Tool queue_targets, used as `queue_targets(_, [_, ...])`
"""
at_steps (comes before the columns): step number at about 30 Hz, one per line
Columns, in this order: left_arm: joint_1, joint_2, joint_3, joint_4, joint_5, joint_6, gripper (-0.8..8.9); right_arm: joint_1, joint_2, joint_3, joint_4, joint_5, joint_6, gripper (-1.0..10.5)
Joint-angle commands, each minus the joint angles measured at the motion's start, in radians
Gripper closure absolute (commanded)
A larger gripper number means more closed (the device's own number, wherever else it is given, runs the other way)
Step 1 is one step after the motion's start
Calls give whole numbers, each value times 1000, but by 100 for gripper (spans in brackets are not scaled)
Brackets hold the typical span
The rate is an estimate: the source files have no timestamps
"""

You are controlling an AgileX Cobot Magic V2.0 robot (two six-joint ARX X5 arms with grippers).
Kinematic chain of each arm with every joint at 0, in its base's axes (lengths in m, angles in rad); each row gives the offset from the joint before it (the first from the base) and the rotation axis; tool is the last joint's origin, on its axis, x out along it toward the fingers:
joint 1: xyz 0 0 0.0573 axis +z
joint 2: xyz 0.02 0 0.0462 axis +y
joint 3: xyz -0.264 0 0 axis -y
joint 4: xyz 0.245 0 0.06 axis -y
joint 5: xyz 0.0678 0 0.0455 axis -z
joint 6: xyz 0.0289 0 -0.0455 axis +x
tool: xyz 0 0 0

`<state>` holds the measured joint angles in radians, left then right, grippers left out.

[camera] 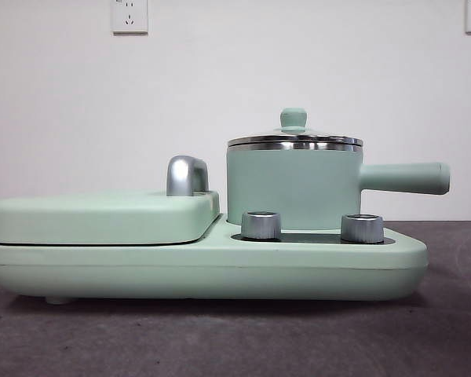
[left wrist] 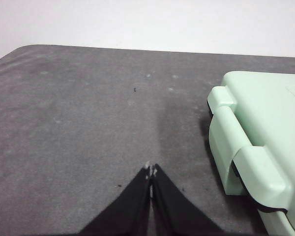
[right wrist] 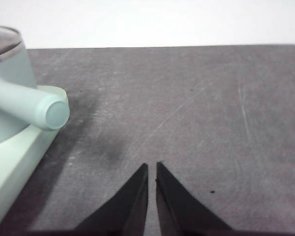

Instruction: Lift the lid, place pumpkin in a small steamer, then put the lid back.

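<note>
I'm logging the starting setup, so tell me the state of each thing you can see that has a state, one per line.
lid: on the small steamer, closed.
small steamer: upright on the cooker base, handle pointing sideways.
griddle cover: closed flat.
left gripper: shut, empty, over bare table beside the cooker.
right gripper: almost shut, empty, near the steamer's handle end.
pumpkin: not in view.

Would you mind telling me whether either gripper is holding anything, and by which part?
Nothing is held: the left gripper and right gripper are both shut on nothing above the table.
</note>
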<state>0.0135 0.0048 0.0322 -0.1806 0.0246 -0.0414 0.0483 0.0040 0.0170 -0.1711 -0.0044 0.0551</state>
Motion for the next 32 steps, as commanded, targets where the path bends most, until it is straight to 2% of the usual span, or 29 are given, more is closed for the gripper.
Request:
queue_targets(1, [-1,-2,-19,-6,0,3,808,-8,0,-6,-5,2,-59,922])
queue_targets(32, [-1,-2,-19,-6,0,3,808,-13,0,-6,17,2,-59,922])
